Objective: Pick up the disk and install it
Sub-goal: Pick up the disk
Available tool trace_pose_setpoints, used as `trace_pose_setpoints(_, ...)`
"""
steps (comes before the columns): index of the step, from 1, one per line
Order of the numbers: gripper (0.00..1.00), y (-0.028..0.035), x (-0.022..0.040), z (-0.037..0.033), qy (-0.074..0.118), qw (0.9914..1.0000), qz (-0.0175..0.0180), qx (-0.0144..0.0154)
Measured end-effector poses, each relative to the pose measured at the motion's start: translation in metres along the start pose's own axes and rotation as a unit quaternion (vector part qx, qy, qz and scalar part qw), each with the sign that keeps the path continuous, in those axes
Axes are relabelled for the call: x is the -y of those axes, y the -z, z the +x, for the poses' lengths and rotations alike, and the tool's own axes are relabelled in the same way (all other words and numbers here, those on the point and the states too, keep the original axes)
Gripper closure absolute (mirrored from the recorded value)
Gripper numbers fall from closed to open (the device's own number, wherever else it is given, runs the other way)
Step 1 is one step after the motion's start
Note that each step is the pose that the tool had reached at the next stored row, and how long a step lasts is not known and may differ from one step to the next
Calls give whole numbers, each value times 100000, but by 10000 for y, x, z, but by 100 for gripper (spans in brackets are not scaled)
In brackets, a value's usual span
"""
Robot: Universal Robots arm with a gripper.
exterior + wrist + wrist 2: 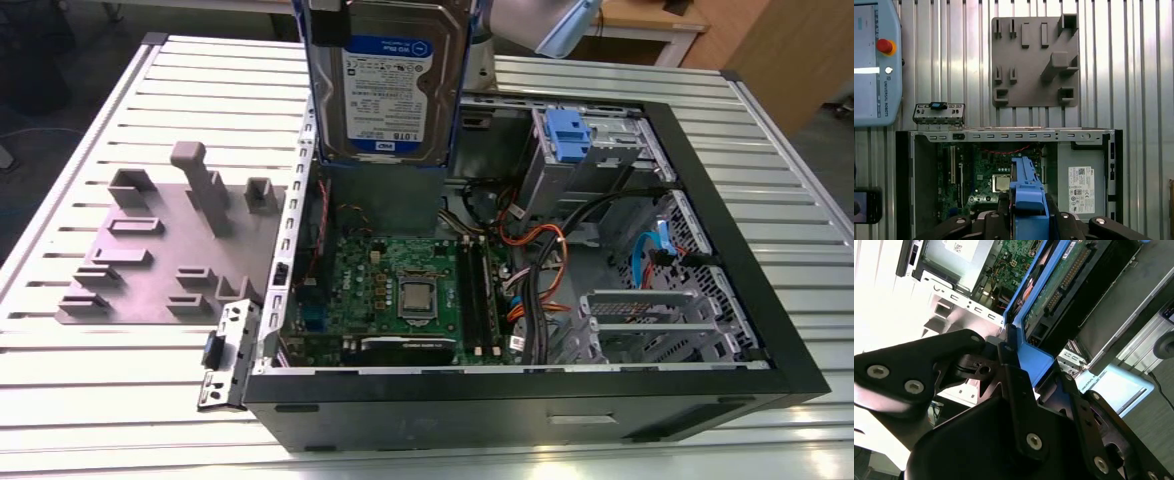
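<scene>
The disk [387,85] hangs upright above the far side of the open computer case [534,385], its white-and-blue label facing the exterior camera and its blue carrier showing along the edges. In the first wrist view my gripper [1027,216] is shut on the blue carrier [1026,192], with the motherboard below it. In the second wrist view the black fingers [1013,372] clamp the blue carrier [1036,365], and the disk's green circuit-board side [1064,287] runs away from them.
A grey fixture plate [147,250] with raised blocks lies on the slatted table on the exterior view's left of the case. A loose metal bracket [227,355] rests by the case corner. A blue latch [567,135] sits in the drive bay. A grey power supply [1081,180] and a teach pendant [874,60] show.
</scene>
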State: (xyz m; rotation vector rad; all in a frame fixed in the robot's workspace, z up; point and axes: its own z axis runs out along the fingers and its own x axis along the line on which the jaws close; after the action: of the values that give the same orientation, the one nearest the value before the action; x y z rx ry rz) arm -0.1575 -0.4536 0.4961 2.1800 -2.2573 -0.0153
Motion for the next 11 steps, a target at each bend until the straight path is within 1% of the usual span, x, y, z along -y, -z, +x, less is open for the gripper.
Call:
trace_pose_setpoints(6,63,0,0,2,-6,100000,3,2)
trace_pose_setpoints(9,63,0,1,22,2,100000,-3,-4)
trace_pose_setpoints(11,63,0,2,47,3,100000,0,-1)
